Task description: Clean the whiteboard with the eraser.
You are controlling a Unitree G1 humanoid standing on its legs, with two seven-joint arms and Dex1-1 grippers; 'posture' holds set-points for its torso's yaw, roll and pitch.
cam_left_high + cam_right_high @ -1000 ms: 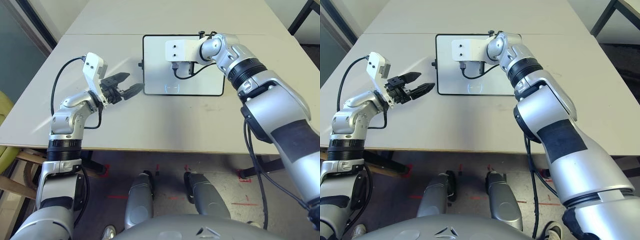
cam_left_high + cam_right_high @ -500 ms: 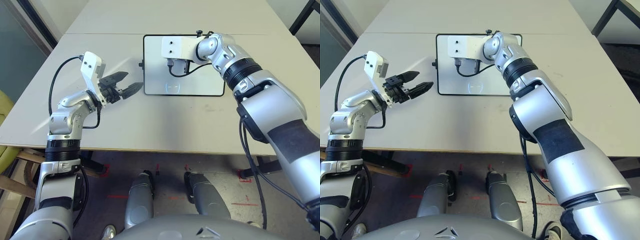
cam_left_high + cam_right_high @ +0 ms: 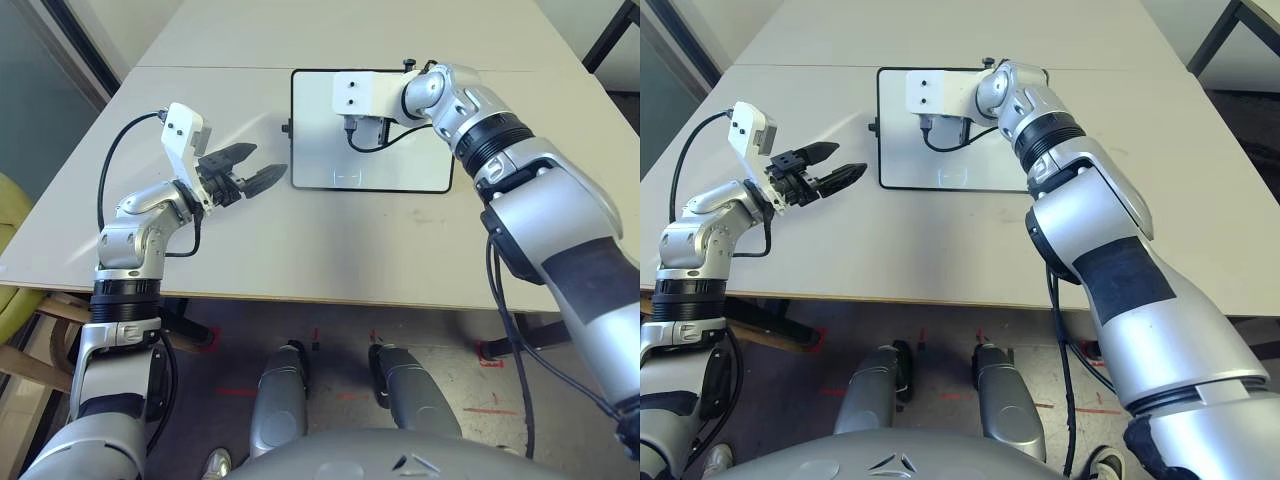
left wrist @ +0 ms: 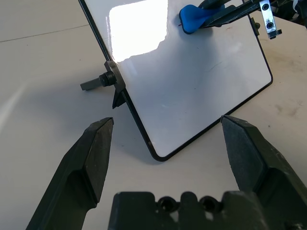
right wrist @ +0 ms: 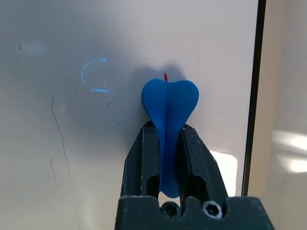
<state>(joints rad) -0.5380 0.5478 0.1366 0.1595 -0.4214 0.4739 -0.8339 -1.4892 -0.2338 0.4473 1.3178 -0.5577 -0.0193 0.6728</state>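
The whiteboard (image 3: 405, 165) stands tilted at the middle back of the table, black-framed, with a side knob (image 4: 104, 79) on its left edge. My right gripper (image 5: 168, 128) is shut on the blue eraser (image 5: 169, 103), whose rounded end presses on the board's upper left area. A tiny red trace (image 5: 165, 75) pokes out just past the eraser's tip. The eraser (image 4: 194, 19) also appears near the top of the left wrist view. My left gripper (image 3: 262, 163) hovers open and empty just left of the board's left edge, apart from it.
The grey table (image 3: 330, 240) stretches wide in front of the board. A thin dark scratch-like line (image 5: 60, 129) and a faint blue ring reflection (image 5: 98, 75) show on the board. A dark chair leg (image 3: 610, 30) stands at the back right.
My right arm slid the eraser left across the board's upper part, then back to the right. The left gripper stayed open in about the same place. The head view shifted slightly.
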